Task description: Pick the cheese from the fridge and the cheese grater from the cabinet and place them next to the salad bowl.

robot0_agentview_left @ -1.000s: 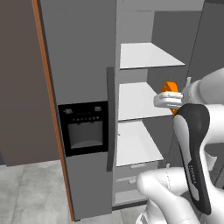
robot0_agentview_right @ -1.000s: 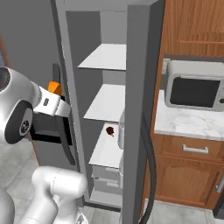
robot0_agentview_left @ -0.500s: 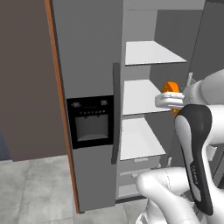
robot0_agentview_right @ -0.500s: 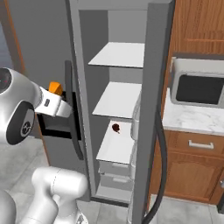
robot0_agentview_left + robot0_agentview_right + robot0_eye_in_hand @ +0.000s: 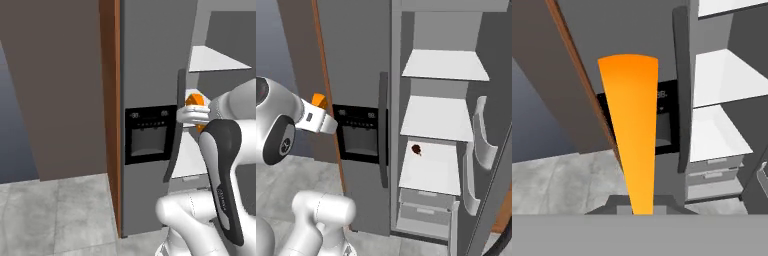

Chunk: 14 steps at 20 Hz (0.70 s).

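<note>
We carry the cheese (image 5: 631, 135) pinched in our gripper (image 5: 196, 113), held up in front of the fridge (image 5: 356, 60) and outside its white shelves (image 5: 438, 117), likely so it rides safely toward the salad bowl.

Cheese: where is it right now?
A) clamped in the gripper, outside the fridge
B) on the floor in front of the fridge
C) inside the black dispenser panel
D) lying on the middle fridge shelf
A: the hand view shows the orange cheese rising from between the fingertips of the gripper, in front of the closed door of the fridge, not on a shelf.
</note>
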Available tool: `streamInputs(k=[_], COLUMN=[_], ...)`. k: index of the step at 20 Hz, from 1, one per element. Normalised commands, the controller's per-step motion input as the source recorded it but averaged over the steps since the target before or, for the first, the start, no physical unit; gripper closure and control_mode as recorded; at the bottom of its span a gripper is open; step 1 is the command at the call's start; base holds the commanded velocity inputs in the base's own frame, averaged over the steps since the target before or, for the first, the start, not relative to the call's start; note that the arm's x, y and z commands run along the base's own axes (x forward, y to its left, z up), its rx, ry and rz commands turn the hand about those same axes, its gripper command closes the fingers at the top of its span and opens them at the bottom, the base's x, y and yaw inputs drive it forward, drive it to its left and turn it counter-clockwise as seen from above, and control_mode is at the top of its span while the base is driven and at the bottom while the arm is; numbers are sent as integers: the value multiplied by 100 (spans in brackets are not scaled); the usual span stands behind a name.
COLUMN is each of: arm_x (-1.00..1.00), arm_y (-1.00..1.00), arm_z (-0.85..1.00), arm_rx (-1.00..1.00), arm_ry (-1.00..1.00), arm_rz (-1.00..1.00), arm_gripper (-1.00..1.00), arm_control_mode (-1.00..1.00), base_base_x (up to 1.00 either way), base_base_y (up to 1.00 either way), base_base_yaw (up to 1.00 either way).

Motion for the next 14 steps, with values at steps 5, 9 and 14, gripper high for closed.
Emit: streamInputs(k=[5,9,14], arm_x=[0,0,0], arm_y=[0,0,0], arm_z=[0,0,0], arm_rx=[0,0,0], arm_ry=[0,0,0], arm_rz=[0,0,0], arm_gripper=[100,100,100], arm_control_mode=[100,100,100], base_base_x=[-6,0,0], base_base_y=[70,38,24], base_base_yaw=[-16,-62,-79])
